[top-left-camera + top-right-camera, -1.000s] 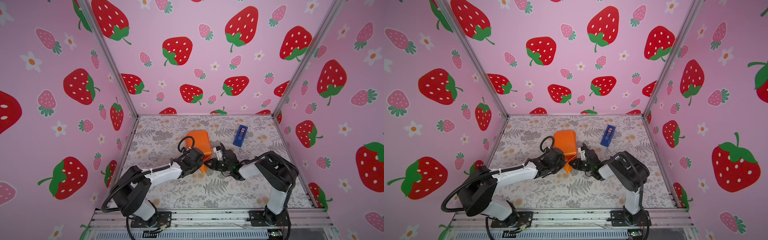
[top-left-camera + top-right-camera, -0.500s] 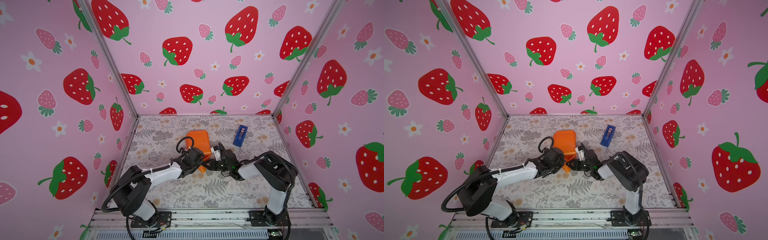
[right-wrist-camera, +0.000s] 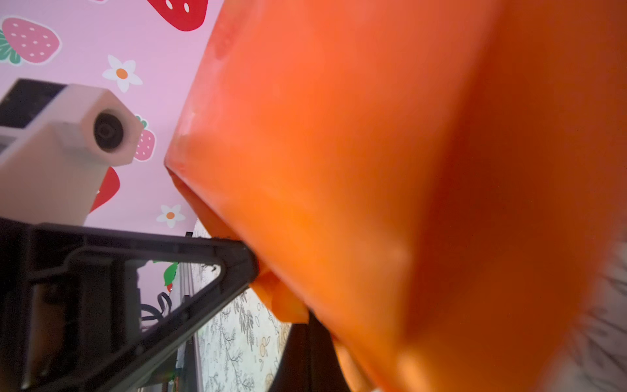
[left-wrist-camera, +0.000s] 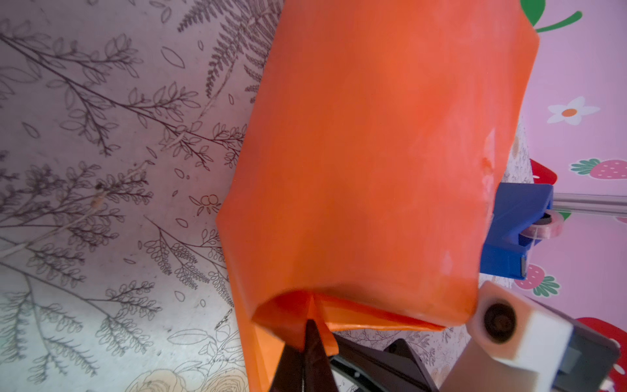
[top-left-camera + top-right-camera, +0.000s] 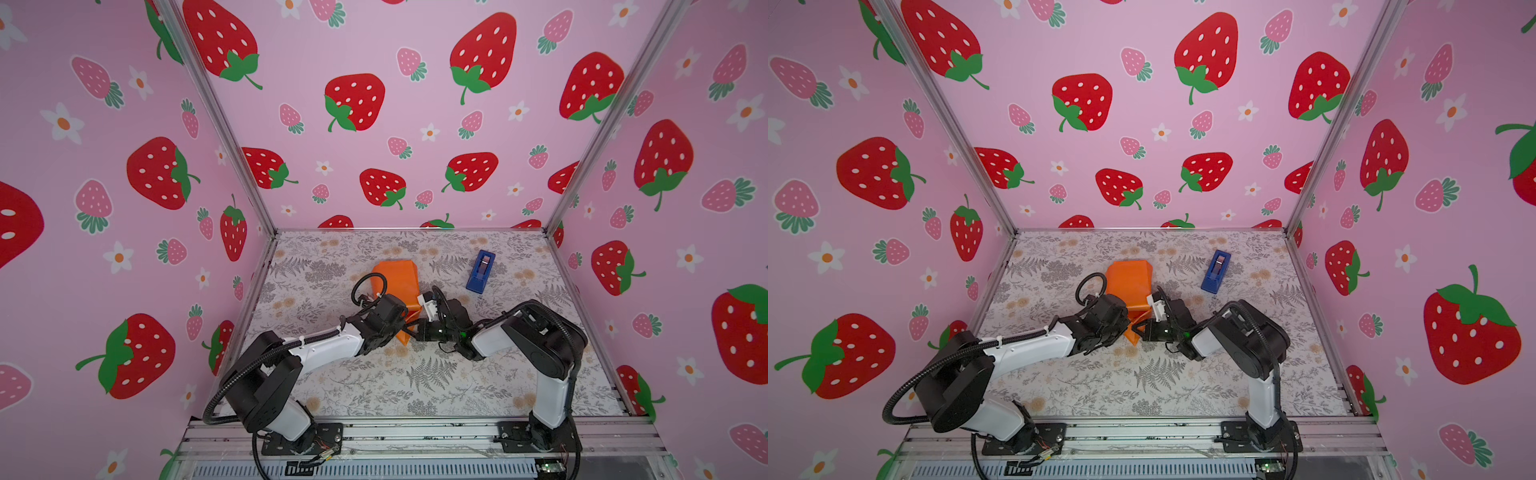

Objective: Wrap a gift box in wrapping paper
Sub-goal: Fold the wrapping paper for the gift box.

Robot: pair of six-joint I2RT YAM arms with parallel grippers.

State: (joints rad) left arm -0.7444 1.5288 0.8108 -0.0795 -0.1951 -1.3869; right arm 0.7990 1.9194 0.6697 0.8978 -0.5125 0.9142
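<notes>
At the middle of the grey floral table covering (image 5: 436,374), the glossy orange wrapping paper (image 5: 395,277) was seen folded into a parcel, presumably round the small black gift box, which was hidden. Its near end flap was pinched by the left gripper (image 4: 309,334), jaws together; the right gripper (image 3: 305,342) was closed tight beside it. End-folding was judged in hand; the flap would next need to be creased flat and taped.

wrapping paper (image 5: 397,277): orange | tape dispenser (image 5: 481,272): blue | table covering (image 5: 415,384): grey floral | walls (image 5: 291,54): pink, red strawberries
</notes>
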